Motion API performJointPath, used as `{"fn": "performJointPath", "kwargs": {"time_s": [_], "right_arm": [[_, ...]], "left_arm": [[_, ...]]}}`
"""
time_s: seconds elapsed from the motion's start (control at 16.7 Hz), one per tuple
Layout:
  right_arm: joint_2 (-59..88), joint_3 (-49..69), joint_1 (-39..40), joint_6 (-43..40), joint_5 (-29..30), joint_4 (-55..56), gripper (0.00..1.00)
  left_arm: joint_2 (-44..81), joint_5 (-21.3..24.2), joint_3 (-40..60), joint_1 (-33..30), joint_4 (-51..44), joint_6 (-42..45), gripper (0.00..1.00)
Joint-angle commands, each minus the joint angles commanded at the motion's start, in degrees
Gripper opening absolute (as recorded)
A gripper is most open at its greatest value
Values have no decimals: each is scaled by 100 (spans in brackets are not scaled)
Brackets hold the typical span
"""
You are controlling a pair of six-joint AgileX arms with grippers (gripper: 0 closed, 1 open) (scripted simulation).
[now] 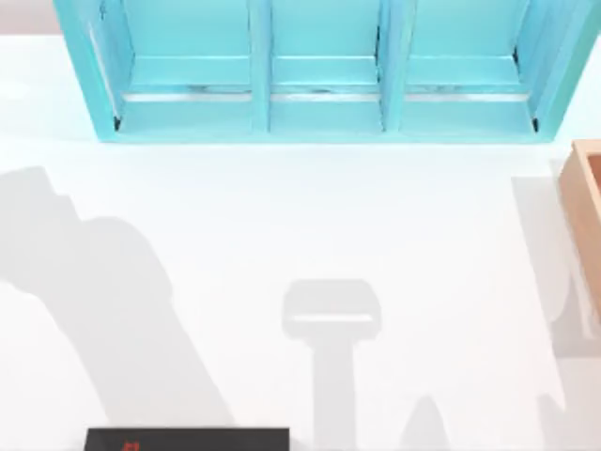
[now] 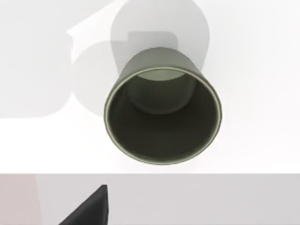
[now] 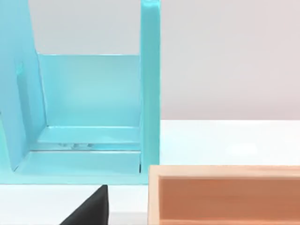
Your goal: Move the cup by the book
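A dark olive cup (image 2: 162,117) with a pale rim stands upright on the white table, its open mouth facing the left wrist camera. A dark piece of my left gripper (image 2: 91,208) sits at the edge of that view, apart from the cup. The book (image 1: 188,439), a flat black slab with a small red mark, lies at the top view's front edge, left of centre. A dark piece of my right gripper (image 3: 91,208) appears in the right wrist view, short of the tan box.
A turquoise shelf unit (image 1: 319,75) with three compartments stands along the back of the table, with one compartment (image 3: 89,117) facing the right wrist camera. A tan wooden box (image 1: 587,216) sits at the right edge, its open top (image 3: 225,197) close to my right gripper.
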Motion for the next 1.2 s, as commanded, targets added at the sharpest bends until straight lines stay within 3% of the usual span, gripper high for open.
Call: {"fn": "performJointPath", "kwargs": {"time_s": [0.3,0.78,1.14,1.2], "right_arm": [[0,0,0,0,0,0,100],[0,0,0,0,0,0,100],[0,0,0,0,0,0,100],[0,0,0,0,0,0,100]], "left_arm": [[-15,1,-241,-18,236,-15,100],[-3,0,-2107,9,2107,9,100],[1,0,-2276,13,2277,13,100],[1,0,-2276,13,2277,13,92]]}}
